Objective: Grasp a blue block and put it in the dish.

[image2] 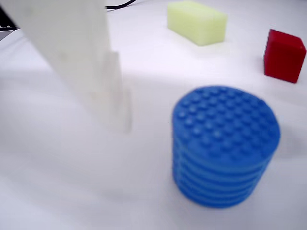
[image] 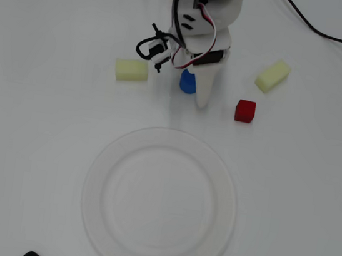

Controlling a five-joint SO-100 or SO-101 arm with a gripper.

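The blue block [image: 187,83] is a short studded cylinder standing on the white table above the dish; it fills the lower right of the wrist view [image2: 225,143]. My gripper [image: 193,94] reaches down over it, with its white finger [image: 203,91] just right of the block in the overhead view. In the wrist view one white finger [image2: 81,62] stands left of the block with a gap between them. The other jaw is hidden. The gripper looks open and holds nothing. The dish [image: 91,190], a large white plate, lies empty at the bottom centre.
A red cube [image: 245,110] sits right of the gripper, also in the wrist view [image2: 284,55]. Pale yellow blocks lie at the left [image: 131,70] and the upper right [image: 272,76], one showing in the wrist view [image2: 196,21]. A black cable [image: 322,33] runs at the top right.
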